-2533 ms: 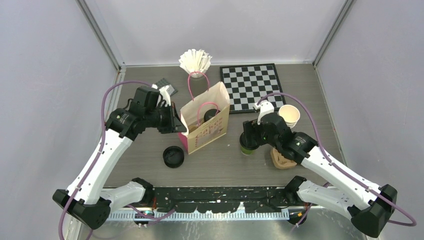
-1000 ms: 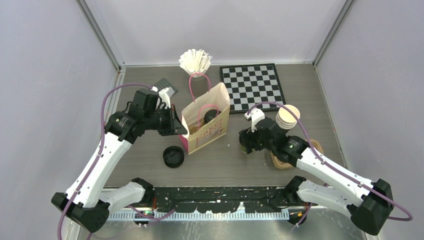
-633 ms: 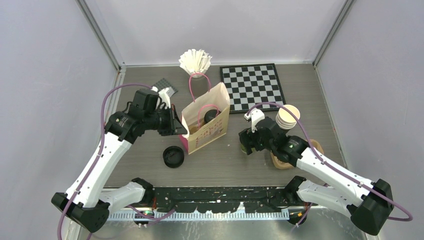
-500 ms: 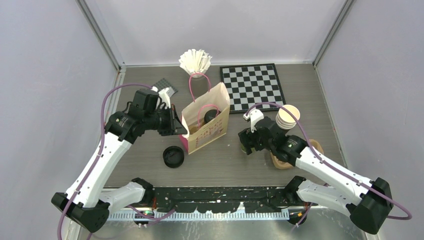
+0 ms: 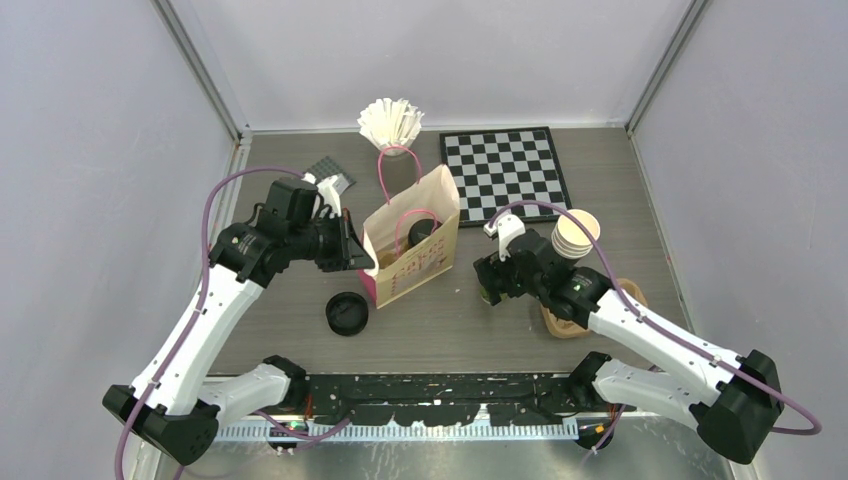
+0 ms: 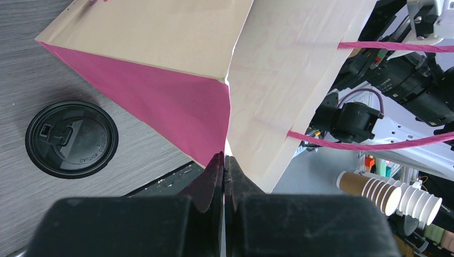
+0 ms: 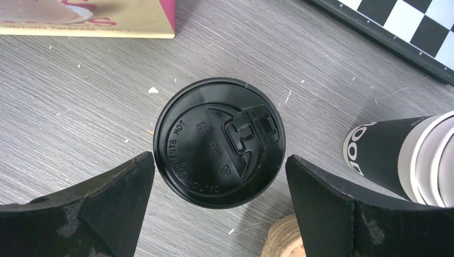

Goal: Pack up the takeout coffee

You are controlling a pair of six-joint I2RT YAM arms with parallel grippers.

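A takeout coffee cup with a black lid point(image 7: 219, 142) stands on the grey table, seen from straight above in the right wrist view. My right gripper point(image 7: 218, 159) is open, with a finger on each side of the lid and a gap to both. In the top view the right gripper point(image 5: 490, 283) covers most of that cup. My left gripper point(image 6: 225, 158) is shut on the corner edge of the cream paper bag point(image 6: 176, 37), which stands with its mouth open point(image 5: 415, 245). A dark round thing point(image 5: 421, 231) shows inside the bag.
A loose black lid point(image 5: 347, 313) lies in front of the bag's left corner. A stack of paper cups point(image 5: 577, 232) and a brown pulp carrier point(image 5: 565, 320) sit right of the right gripper. A chessboard point(image 5: 505, 172) and white paper filters point(image 5: 391, 120) lie at the back.
My right gripper's jaws have stayed wide open around the lidded cup and the wrist has shifted slightly away from the near edge. The left gripper and bag have not moved.
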